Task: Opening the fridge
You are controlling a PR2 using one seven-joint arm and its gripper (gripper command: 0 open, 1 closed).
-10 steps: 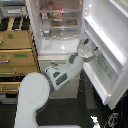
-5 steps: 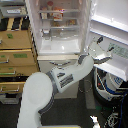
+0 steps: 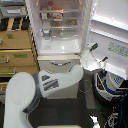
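Only the exterior view is on hand. The fridge (image 3: pixel 60 35) fills the upper middle of the frame, a tall white appliance with its large upper door (image 3: pixel 111 37) swung wide to the exterior view's right, so that the door's inner face with its moulded racks covers the upper right of the frame. A small green-and-white patch (image 3: pixel 118 48) shows on that door. The lit interior is open to view: shelves (image 3: pixel 59 22) carrying blurred items in red and pale colours, too soft to name. Below the open compartment a pale lower drawer front (image 3: pixel 57 61) is shut.

At the upper and middle left stands a tan wooden drawer cabinet (image 3: pixel 17 52), its fronts marked with small green labels; dark objects sit on top of it near the upper left corner.

The robot's white arm (image 3: pixel 47 85) comes in from the lower left, a bulky rounded shoulder at the bottom left and a forearm with a blue-grey panel rising toward the middle right. Its gripper (image 3: pixel 95 52) lies just beside the lower edge of the open door, right of centre; at this blur I cannot tell whether its fingers are parted or closed, nor whether they touch the door.

The floor (image 3: pixel 75 112) is dark. At the lower right stands a dark rounded object (image 3: pixel 110 85) with blue and white parts, with loose cables near it.
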